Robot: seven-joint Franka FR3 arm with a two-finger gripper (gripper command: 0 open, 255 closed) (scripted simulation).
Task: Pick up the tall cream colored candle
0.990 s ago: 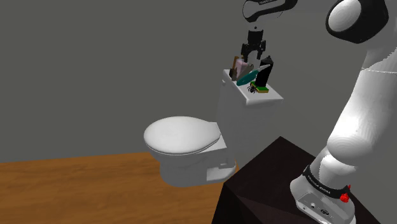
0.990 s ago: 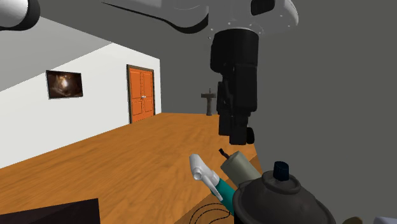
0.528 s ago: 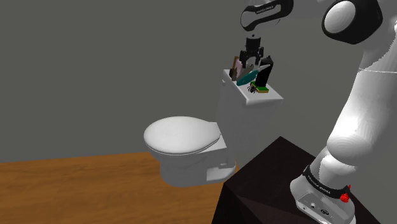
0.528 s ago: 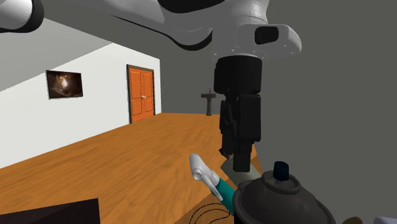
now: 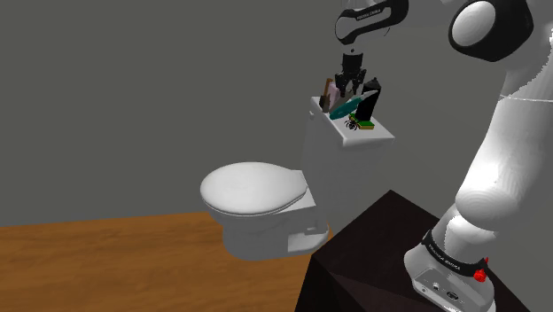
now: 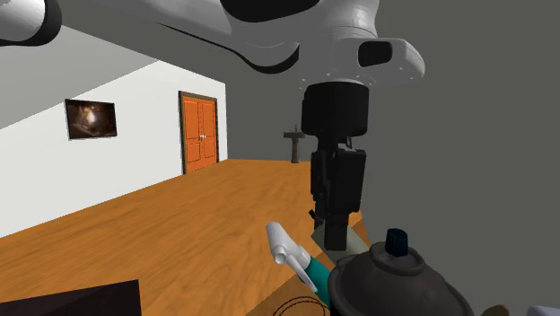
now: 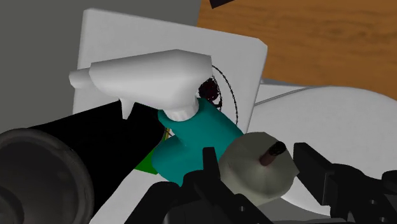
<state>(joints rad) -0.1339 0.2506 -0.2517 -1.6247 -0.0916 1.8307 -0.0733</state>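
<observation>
The tall cream candle (image 7: 254, 175), round-topped with a dark wick, stands on the white toilet tank lid (image 7: 242, 57). My black gripper (image 7: 257, 168) has come straight down over it, and its fingers (image 7: 207, 168) are at the candle's two sides, not yet shut on it. Seen from the second exterior view, the gripper (image 6: 334, 235) covers most of the candle (image 6: 359, 242), leaving a strip of its side visible. In the shoulder view the gripper (image 5: 352, 84) sits low among the things on the tank.
A teal spray bottle with a white head (image 7: 191, 133) leans right beside the candle. A dark round bottle (image 6: 395, 283) stands close on the other side. A green pad (image 7: 147, 162) and a black wiry thing (image 7: 210, 89) lie on the lid. Below are the toilet seat (image 5: 253, 188) and wooden floor.
The gripper has come down over the candle, and its fingers are still apart, around the candle. The candle has not moved.
</observation>
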